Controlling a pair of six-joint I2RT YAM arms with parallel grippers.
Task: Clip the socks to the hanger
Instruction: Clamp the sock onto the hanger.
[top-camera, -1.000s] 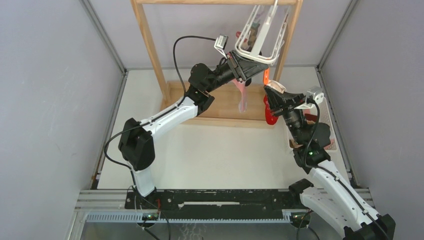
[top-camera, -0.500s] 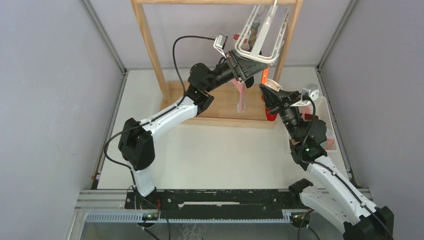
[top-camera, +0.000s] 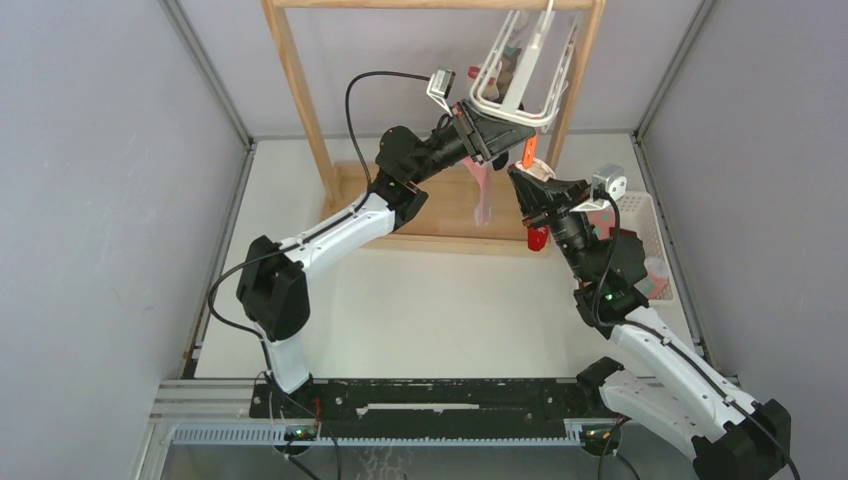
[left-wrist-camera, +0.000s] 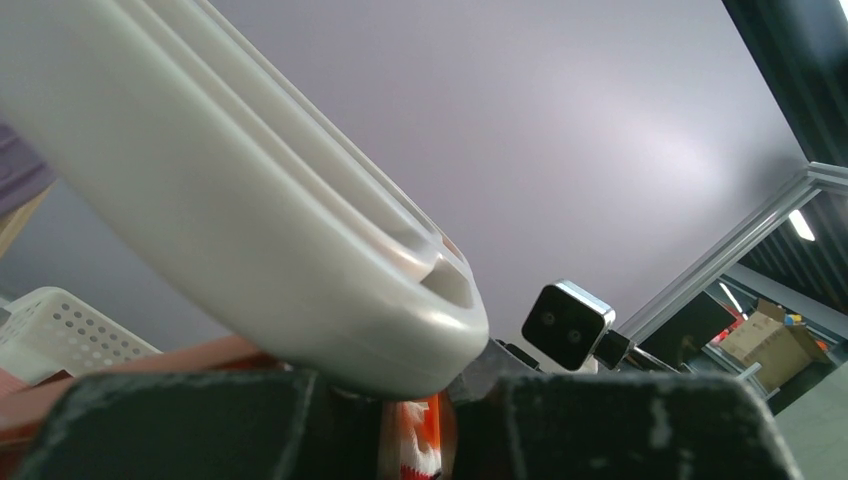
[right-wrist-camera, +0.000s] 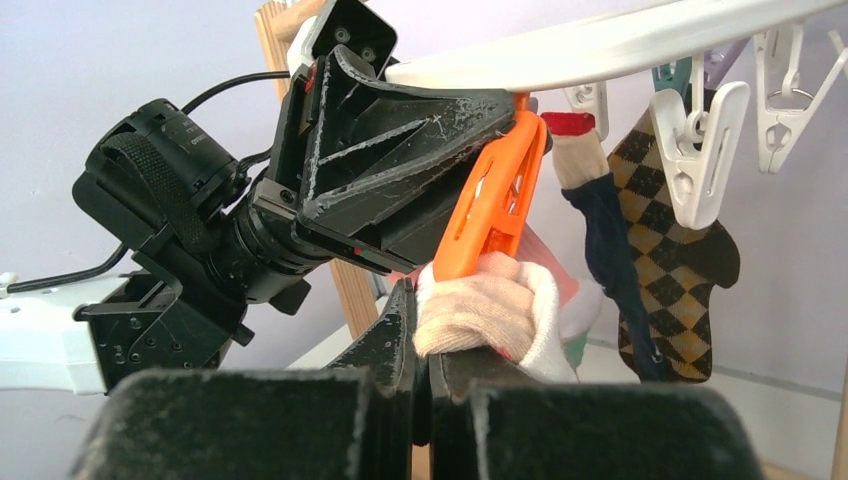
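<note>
I have the left gripper (top-camera: 488, 127) with its jaws clamped on the orange clip. The right gripper (right-wrist-camera: 428, 345) has its jaws pinched tight on a cream-cuffed sock (right-wrist-camera: 490, 305), which touches the orange clip (right-wrist-camera: 495, 205).

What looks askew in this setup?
The hanger is tilted, not level, its orange clip clamped in the left end effector. The orange clip slants too, over the sock held by the right end effector. No visible damage.

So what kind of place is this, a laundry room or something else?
Most likely a robotics test cell, not a home laundry: bare grey panel walls in aluminium framing, a left arm and right arm bolted to a rail at the table edge, and a wooden rack carrying a white clip hanger.
</note>
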